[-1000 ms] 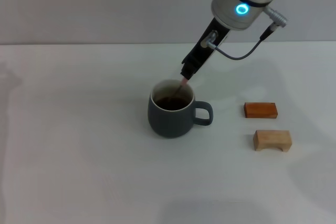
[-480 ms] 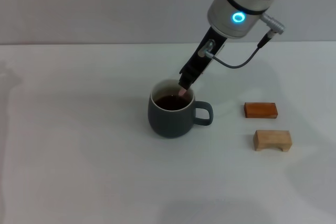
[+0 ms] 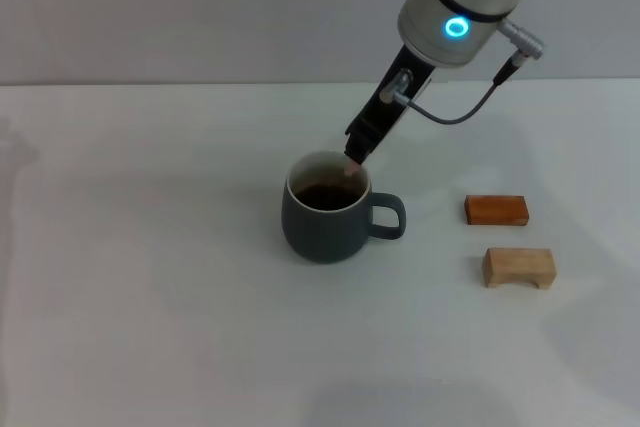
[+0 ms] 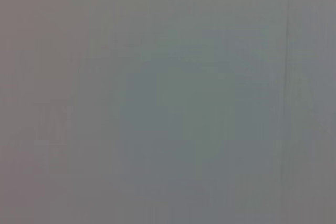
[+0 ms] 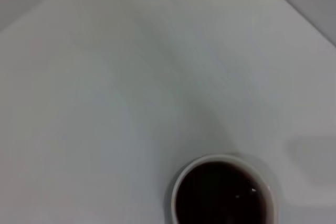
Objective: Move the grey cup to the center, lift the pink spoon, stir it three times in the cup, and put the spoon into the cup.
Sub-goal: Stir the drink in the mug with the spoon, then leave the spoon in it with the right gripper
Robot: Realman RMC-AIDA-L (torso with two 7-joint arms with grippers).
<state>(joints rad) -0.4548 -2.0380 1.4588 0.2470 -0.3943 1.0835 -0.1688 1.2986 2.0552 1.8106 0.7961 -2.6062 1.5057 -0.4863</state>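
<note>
The cup [image 3: 325, 218] stands mid-desk [image 3: 150, 297], its handle toward the two blocks [image 3: 508, 239] on the robot's right, with dark liquid inside. The right claw [image 3: 354, 160] hangs over the cup's far rim, pinching the spoon [image 3: 350, 169] by the top of its pink handle; only a short pink stub shows below the fingers, just above the liquid.

The spoon looks light, stiff and slim, so a grip high on the handle seems best, leaving the bowl free to dip. The ceramic cup is probably heavy enough to stay put, though a knock on its rim could spill liquid. The left claw is out of view.
</note>
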